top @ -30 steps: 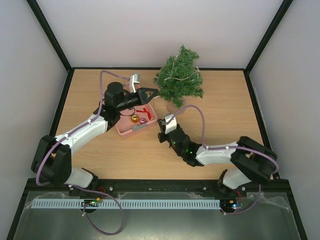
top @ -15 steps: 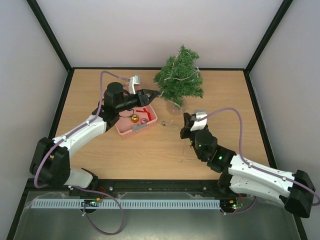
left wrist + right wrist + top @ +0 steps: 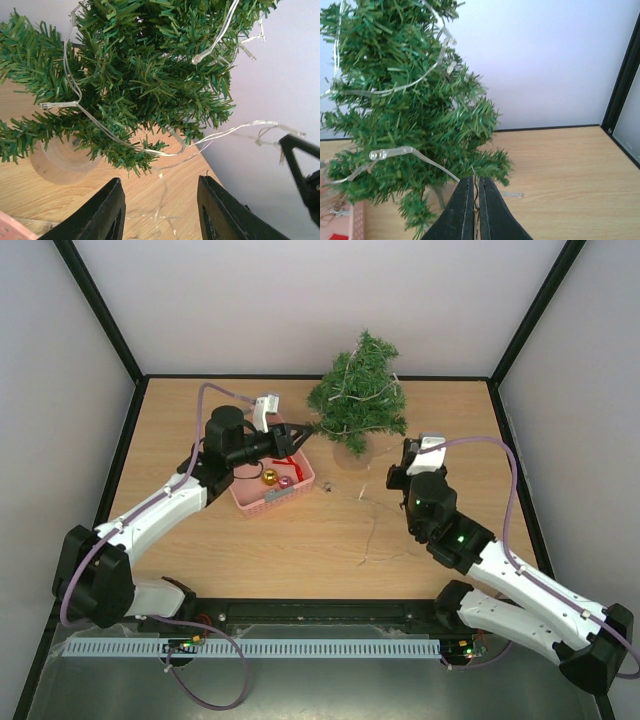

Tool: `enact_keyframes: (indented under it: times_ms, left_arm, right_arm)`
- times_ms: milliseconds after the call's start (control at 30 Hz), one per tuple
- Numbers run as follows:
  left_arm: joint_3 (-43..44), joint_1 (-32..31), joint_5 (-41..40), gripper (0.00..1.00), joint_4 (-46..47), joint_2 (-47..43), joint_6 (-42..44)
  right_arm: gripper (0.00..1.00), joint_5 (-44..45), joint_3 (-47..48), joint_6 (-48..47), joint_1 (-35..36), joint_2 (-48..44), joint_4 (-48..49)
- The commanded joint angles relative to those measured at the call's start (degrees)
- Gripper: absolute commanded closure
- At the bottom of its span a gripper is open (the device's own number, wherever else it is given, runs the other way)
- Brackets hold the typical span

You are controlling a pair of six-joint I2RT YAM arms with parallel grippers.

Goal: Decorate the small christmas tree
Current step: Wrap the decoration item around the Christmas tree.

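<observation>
Left fingers (image 3: 300, 435): apart, nothing between them, hovering over the pink basket (image 3: 275, 498) of baubles (image 3: 268, 477).
Right fingers (image 3: 476, 200): pressed shut on the thin light string (image 3: 405, 149), as far as I can judge.
Small christmas tree (image 3: 358, 400): upright on the counter (image 3: 460, 410), just ahead of both sets of fingers. Its low branches are right at my left tips, its round base (image 3: 57, 160) below and left of them.
Step in hand: draping the string, I think.
Doing it well: keep the pinch firm, lift the strand above the branch tips and lay it around without tugging. The tree looks light enough to tip.
Writing: none I can read.
</observation>
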Motion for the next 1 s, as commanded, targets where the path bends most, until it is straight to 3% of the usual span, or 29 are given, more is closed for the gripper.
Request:
enact_keyframes:
  times_ms: [0,333,533,733,967]
  left_arm:
    - [1.2,-0.2,-1.2,0.59,-3.0,-1.5,4.4]
    - [1.5,-0.2,-0.9,0.59,-4.2,0.1,8.2]
    - [2.2,-0.2,-0.6,0.59,-4.5,1.2,8.8]
    - [2.8,-0.2,-0.4,0.59,-4.5,1.7,9.2]
    - [2.8,-0.2,-2.1,0.58,-6.7,1.3,11.2]
  right_arm:
    - [0.98,-3.7,4.6,-4.8,-3.0,1.3,-2.0]
    - [0.98,-11.6,10.6,-6.1,-3.5,2.5,-2.5]
    - [0.98,-2.0,12.4,-7.1,-4.2,4.9,-1.2]
    - [0.98,-1.5,14.0,-5.6,-11.0,9.0,-1.5]
    - [0.98,-7.3,10.4,-0.9,-18.2,10.2,-1.9]
